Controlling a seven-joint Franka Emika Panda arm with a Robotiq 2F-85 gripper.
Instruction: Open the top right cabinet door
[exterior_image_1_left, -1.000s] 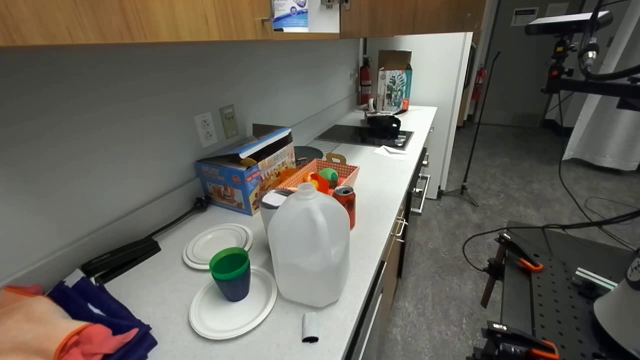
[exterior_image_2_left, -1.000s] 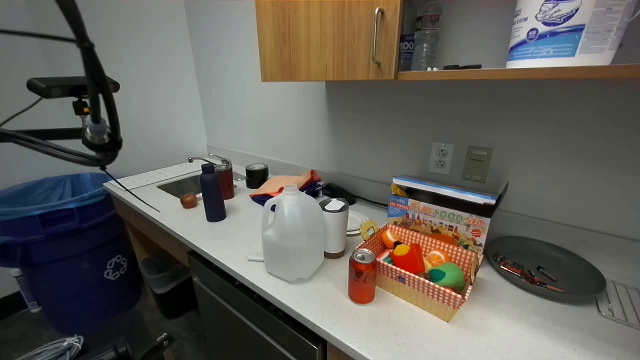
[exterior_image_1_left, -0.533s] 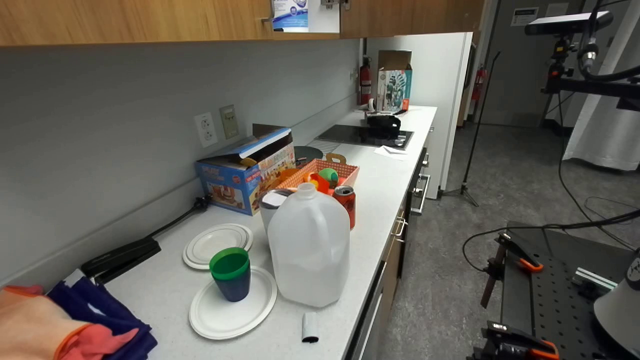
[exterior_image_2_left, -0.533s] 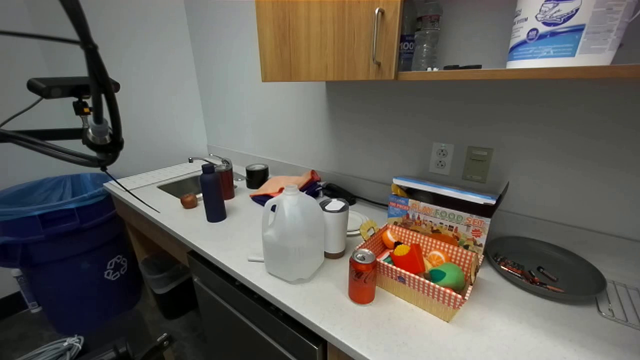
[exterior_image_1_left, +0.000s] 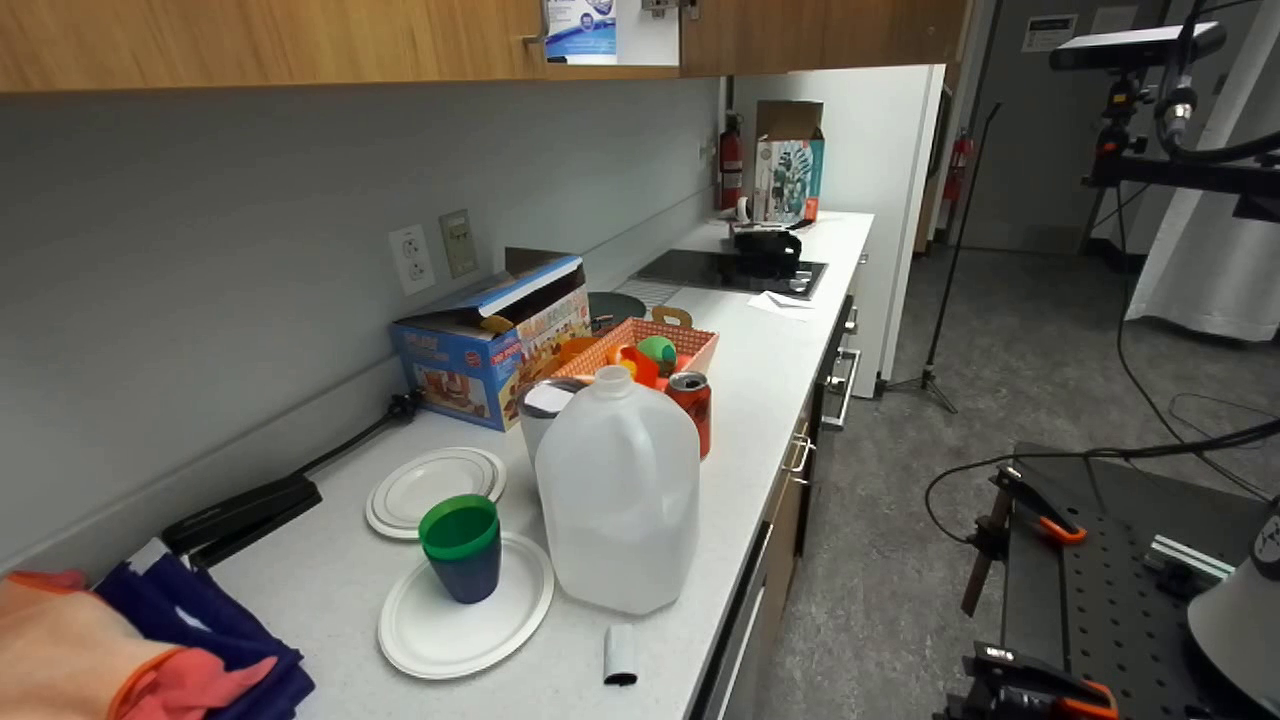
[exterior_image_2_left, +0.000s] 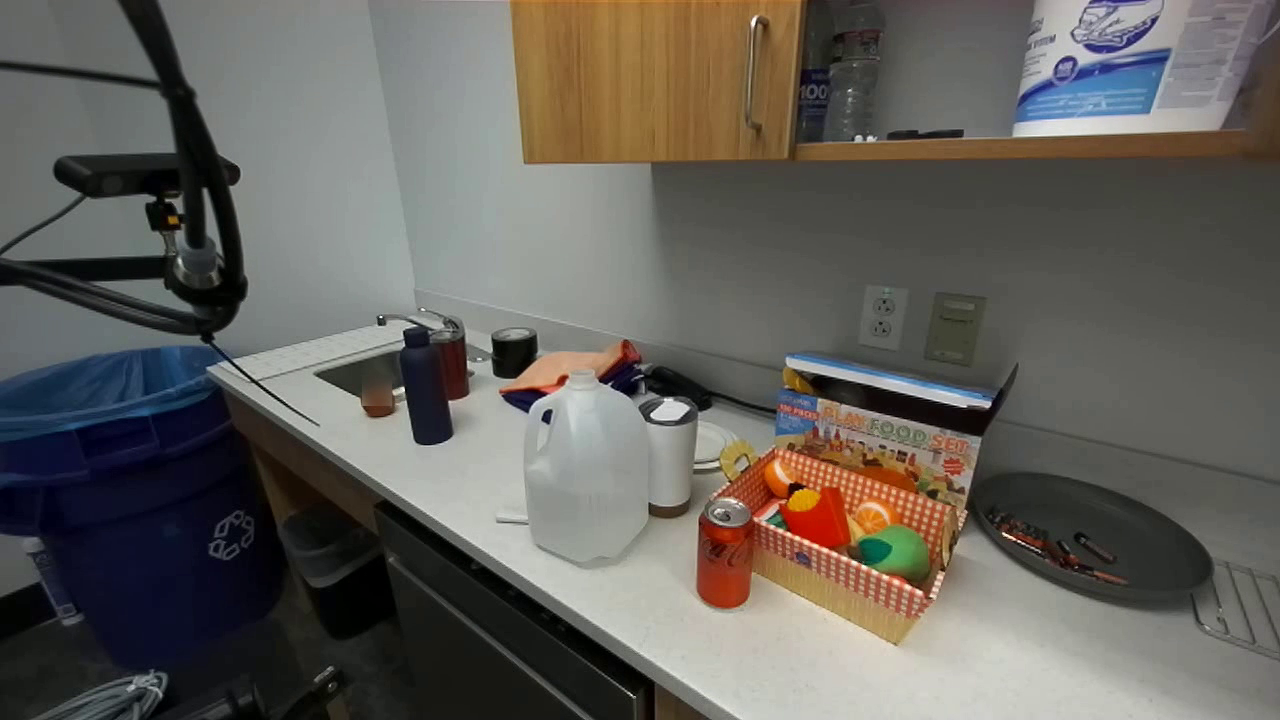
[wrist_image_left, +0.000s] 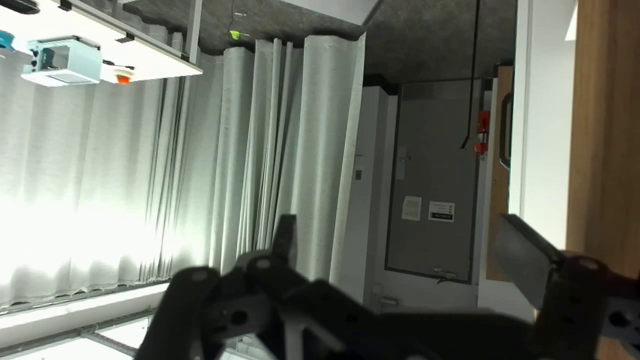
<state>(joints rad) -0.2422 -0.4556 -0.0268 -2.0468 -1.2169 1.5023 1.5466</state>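
Top right cabinet door (exterior_image_1_left: 755, 38), a flat, plain, medium-brown wood-grain panel, upright, standing open, high above the counter (exterior_image_1_left: 740, 430), in an exterior view reaching out from the back edge's side toward the front edge, bottom edge near level, top cropped.

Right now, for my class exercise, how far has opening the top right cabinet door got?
Done: the top right cabinet door looks open; a white bucket shows inside. In hand: the gripper is open, with wood beside one finger, contact unclear. Remaining: likely just withdrawing from that wood.
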